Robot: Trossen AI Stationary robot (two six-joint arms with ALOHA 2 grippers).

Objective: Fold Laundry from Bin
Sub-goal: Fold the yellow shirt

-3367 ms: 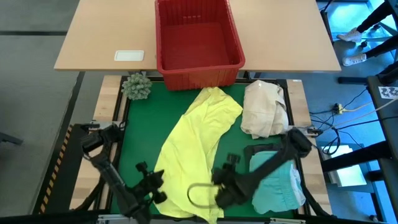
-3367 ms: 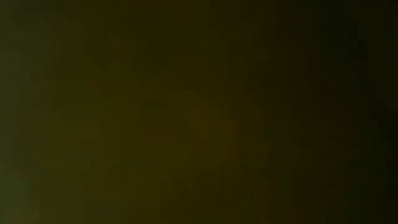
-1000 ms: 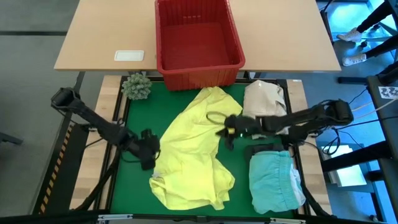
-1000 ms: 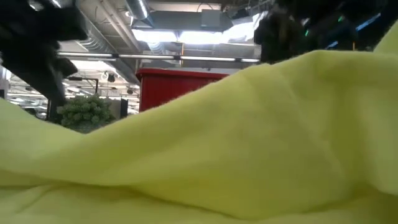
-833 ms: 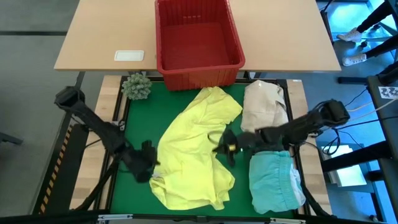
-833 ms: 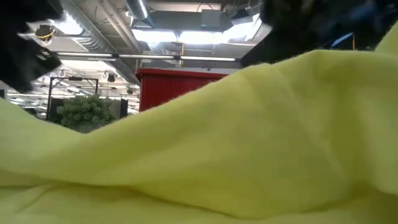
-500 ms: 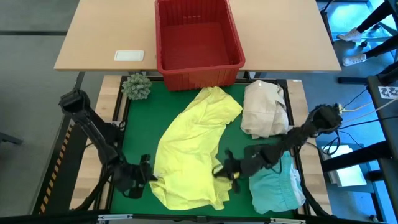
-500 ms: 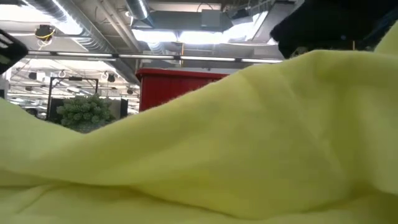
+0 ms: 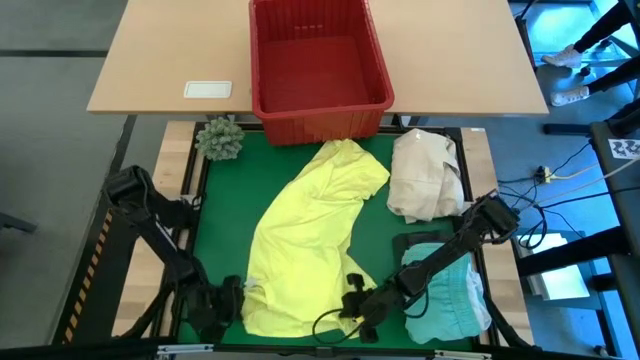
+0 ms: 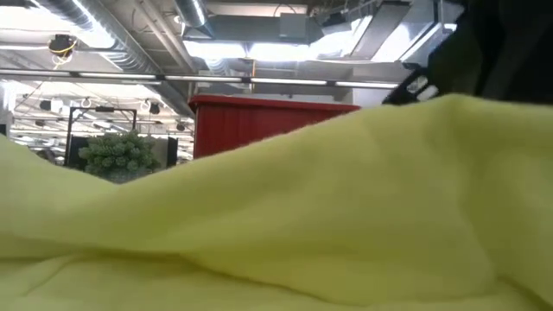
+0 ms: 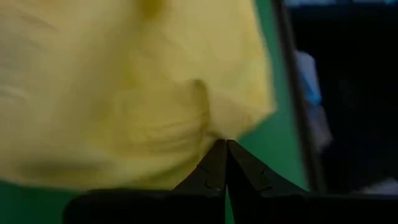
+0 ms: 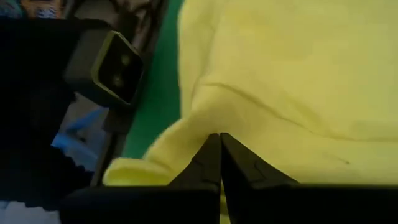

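The yellow shirt (image 9: 305, 240) lies spread on the green mat (image 9: 215, 215), reaching from just before the red bin (image 9: 318, 60) to the near edge. A second ago its near end was already spread out toward the near edge, much as it is now. The left gripper (image 9: 228, 300) and the right gripper (image 9: 355, 308) have swung down to the near corners, each with jaws together. The turquoise garment (image 9: 450, 295) lies at the near right, partly under the right arm. The shirt looks ready for a first fold.
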